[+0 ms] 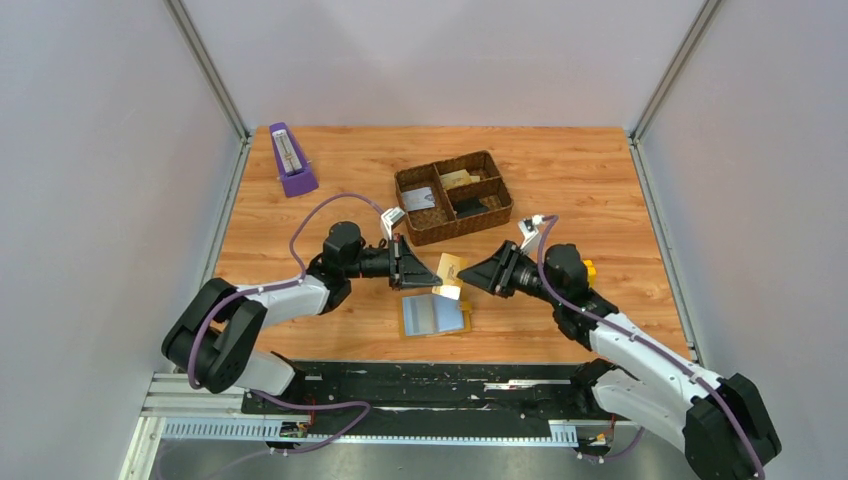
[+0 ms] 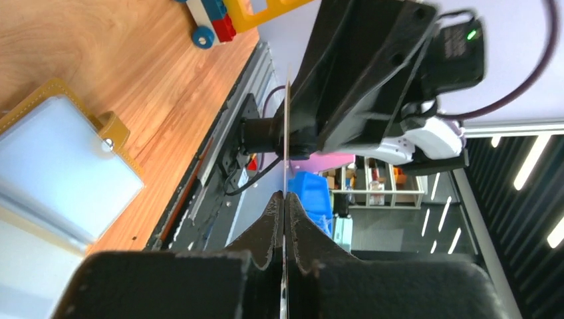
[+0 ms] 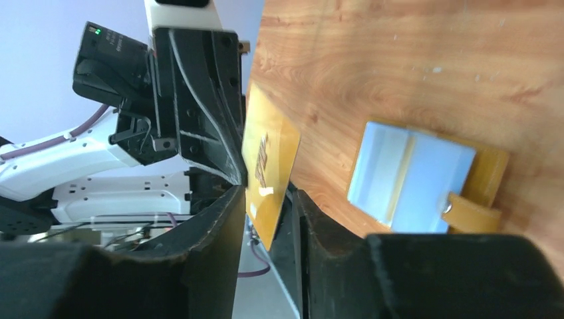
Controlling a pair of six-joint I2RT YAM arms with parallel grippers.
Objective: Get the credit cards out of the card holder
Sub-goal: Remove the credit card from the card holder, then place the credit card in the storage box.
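Left gripper (image 2: 284, 197) clamps the gold card (image 3: 269, 166) above the card holder (image 1: 436, 316); right gripper (image 1: 468, 280) jaws apart. A thin pinch like that could slip!

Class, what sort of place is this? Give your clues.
Probably a robotics lab workcell: a left arm and right arm bolted at a wooden table, white enclosure panels around it, shelving beyond.

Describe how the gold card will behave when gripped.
The card is probably stiff: it runs straight and unbent out of the shut left gripper. It is likely light, since a pinch at one edge seems to carry it. Its shiny face may slip or pivot there.
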